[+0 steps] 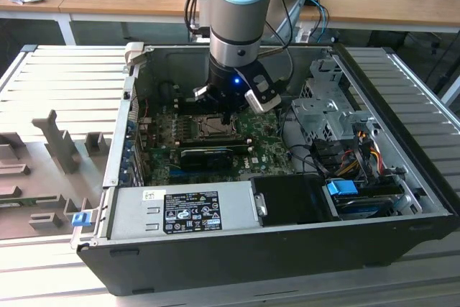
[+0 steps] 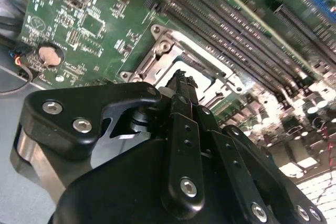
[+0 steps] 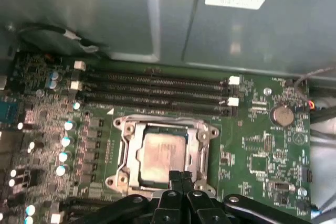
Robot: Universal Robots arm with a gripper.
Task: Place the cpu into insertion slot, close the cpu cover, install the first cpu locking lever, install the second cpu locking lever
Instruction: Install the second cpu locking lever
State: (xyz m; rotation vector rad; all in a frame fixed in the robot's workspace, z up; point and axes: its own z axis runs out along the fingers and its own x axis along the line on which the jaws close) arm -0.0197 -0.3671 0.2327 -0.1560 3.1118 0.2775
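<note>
cpu [image 3: 164, 155]: pale silvery-beige square, seated flat in insertion slot [image 3: 122, 174] | cpu cover [image 3: 200, 149]: silver frame lying over it | end effector [image 3: 181, 178]: fingers pressed together at the socket edge

The pale silvery-beige cpu [image 3: 161, 156] lies flat, seated in the square insertion slot [image 3: 129, 141] on the green board. The silver cpu cover [image 3: 195, 151] lies closed, framing it.
</note>
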